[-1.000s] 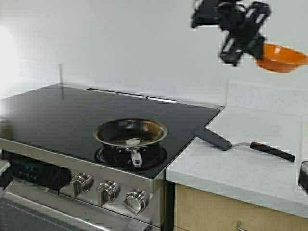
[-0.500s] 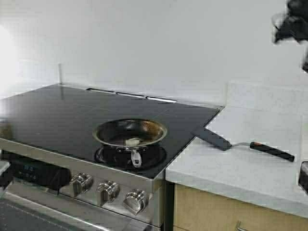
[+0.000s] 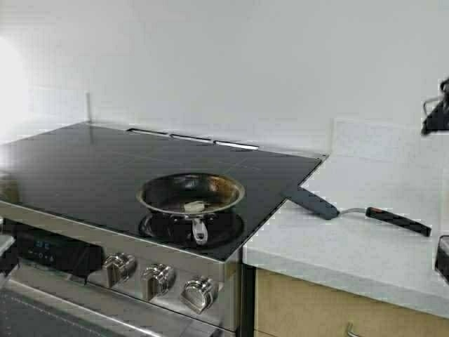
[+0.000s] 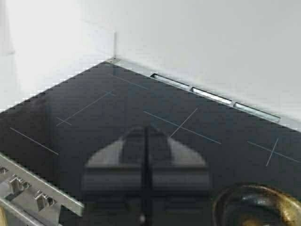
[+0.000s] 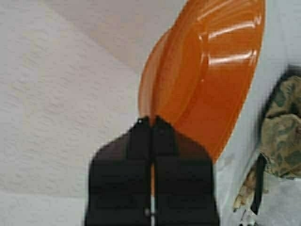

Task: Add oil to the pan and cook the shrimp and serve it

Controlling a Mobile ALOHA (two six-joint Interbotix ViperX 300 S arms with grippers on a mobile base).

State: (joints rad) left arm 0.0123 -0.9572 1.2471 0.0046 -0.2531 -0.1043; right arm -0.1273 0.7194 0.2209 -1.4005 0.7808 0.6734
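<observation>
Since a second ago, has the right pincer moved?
Yes. The right pincer, shut on the orange bowl, swung right, away from the stove, nearly out of the high view.

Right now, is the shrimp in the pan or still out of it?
In. The small pale curled shrimp lies on the dark browned inside of the round steel frying pan, near its short handle, on the black glass cooktop.

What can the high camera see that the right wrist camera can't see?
Only the high view shows the stove, the pan with the shrimp in it, and the spatula on the counter. Only the right wrist view shows the orange bowl, pinched at its rim by the right gripper, and a camouflage cloth. Both share only pale counter surface and a bit of the right arm.
</observation>
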